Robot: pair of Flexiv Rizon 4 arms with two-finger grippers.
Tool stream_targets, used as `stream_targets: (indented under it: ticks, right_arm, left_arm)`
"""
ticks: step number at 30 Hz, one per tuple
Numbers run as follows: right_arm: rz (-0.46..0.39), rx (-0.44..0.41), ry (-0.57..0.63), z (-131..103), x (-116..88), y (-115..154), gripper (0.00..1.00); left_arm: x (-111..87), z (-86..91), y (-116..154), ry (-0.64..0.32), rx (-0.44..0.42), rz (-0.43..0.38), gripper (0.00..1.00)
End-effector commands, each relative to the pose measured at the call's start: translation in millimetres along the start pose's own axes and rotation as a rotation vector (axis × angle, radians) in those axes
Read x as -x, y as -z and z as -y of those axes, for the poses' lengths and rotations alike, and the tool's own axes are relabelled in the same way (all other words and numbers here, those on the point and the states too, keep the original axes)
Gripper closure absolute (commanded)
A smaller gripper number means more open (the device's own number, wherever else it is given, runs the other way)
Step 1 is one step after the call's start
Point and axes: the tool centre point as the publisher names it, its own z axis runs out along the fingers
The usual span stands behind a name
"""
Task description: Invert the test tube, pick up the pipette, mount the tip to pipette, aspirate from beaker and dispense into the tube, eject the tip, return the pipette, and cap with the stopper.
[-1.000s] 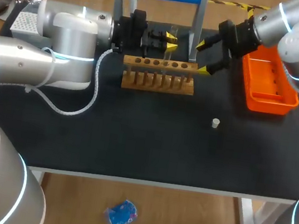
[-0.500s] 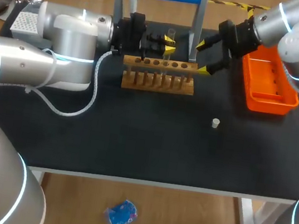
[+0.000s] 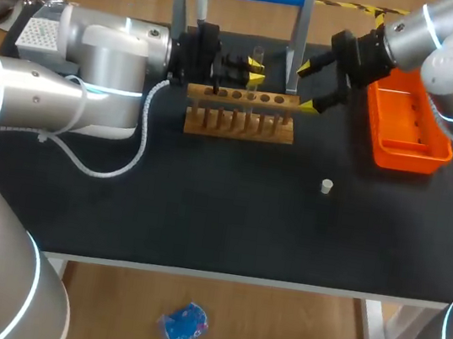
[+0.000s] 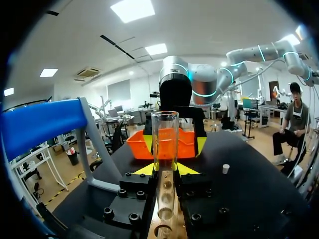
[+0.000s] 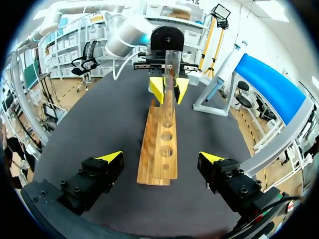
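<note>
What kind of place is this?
It looks like a science lab bench for robots. A wooden test tube rack sits on the black table, the left gripper holds a glass test tube upright in its jaws, and a small white stopper lies nearby.

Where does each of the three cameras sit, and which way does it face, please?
Head view: above and behind the robot, looking down on the table; both arms show, left tool and right tool at the wooden rack.
Left wrist view: on the left wrist, facing along the rack toward the right arm; its own tool grips the test tube.
Right wrist view: on the right wrist, facing back along the rack; its own tool shows, open.
The wrist views share test tube, rack and each other's tool.
</note>
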Motion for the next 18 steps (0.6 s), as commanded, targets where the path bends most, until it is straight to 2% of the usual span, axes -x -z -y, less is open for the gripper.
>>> stream_targets:
  ticks: [1,18]
  right_arm:
    - [-0.001,0.0,0.001,0.5,0.1,0.0,0.0]
    - [-0.001,0.0,0.001,0.5,0.1,0.0,0.0]
  left_arm:
    - [3.5,-2.5,-1.6,0.005,0.006,-0.011,1.0]
    - [2.5,-12.6,-3.3,-0.006,0.043,-0.01,1.0]
